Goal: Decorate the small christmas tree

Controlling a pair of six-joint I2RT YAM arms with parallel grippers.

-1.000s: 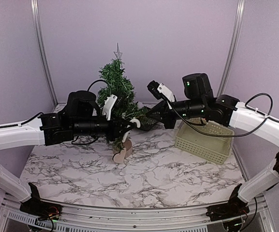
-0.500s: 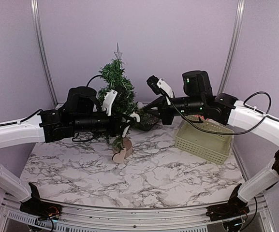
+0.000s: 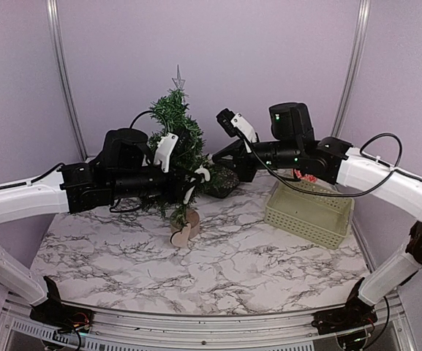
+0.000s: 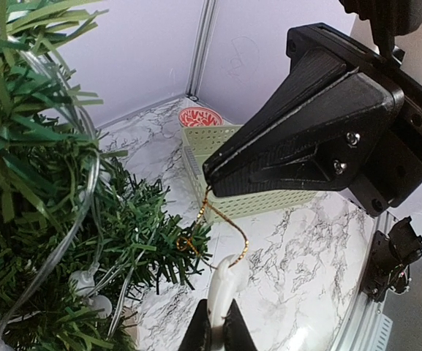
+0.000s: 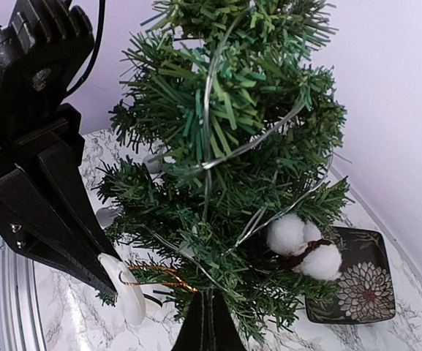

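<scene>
While upright, tip skyward, small christmas tree (image 3: 175, 128); left gripper (image 4: 216, 333) tight on ornament (image 4: 222, 289), right gripper (image 4: 211, 177) tight on loop (image 4: 243, 244).

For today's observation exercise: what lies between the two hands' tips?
A thin gold thread loop from the white curved ornament, shown in the left wrist view.

Robot lab test cell: white marble-patterned desk (image 3: 254, 270) boxed in by plain lilac wall panels (image 3: 269, 58) on silver aluminium posts (image 3: 61, 73). Two white-and-black robot arms (image 3: 20, 201) bolted along the 6 o'clock edge.
</scene>
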